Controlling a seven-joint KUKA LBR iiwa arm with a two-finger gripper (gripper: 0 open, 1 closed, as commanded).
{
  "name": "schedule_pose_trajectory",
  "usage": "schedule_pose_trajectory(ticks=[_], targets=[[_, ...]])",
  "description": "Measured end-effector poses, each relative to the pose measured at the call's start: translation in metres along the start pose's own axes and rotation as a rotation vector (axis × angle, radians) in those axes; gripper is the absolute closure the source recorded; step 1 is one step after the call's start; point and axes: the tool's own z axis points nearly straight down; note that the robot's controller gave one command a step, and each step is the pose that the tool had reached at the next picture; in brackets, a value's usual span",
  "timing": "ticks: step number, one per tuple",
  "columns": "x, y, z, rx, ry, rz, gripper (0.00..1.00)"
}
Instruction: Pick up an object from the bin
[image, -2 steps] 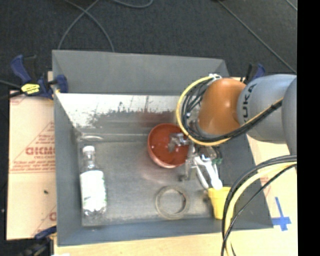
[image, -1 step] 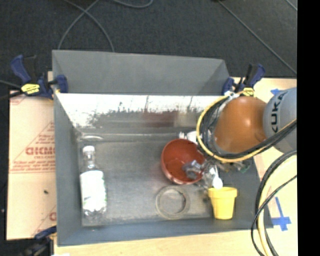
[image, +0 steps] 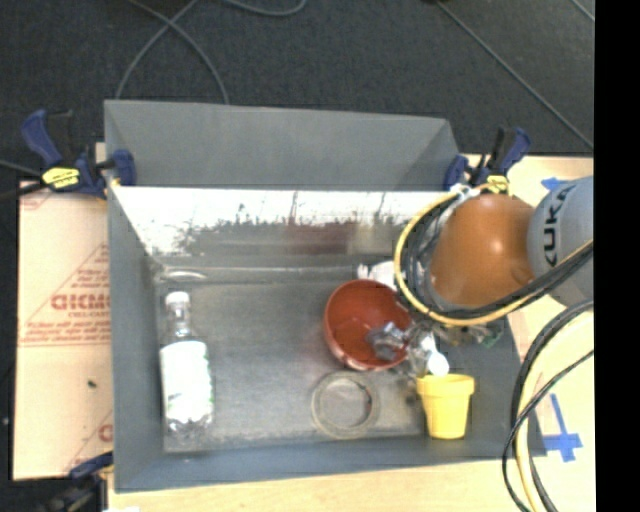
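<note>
The gripper (image: 392, 342) hangs low in the right part of the red bowl (image: 350, 325), just right of the frame's centre. Whether it stands wide or narrow I cannot tell (the orange wrist cover (image: 480, 250) looms over it). A grip on the bowl's smooth, curved wall would likely slip, or tip the bowl up by one edge. A sideways drift towards the lower right could knock the yellow cup (image: 445, 405) or nudge the clear round lid (image: 342, 402) near the bowl's lower edge.
</note>
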Motion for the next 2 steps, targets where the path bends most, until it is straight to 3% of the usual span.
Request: schedule_pose_trajectory(ticks=[2], targets=[[-0.0019,-0.0012,-0.0190,0.006,-0.008,0.004,1.00]])
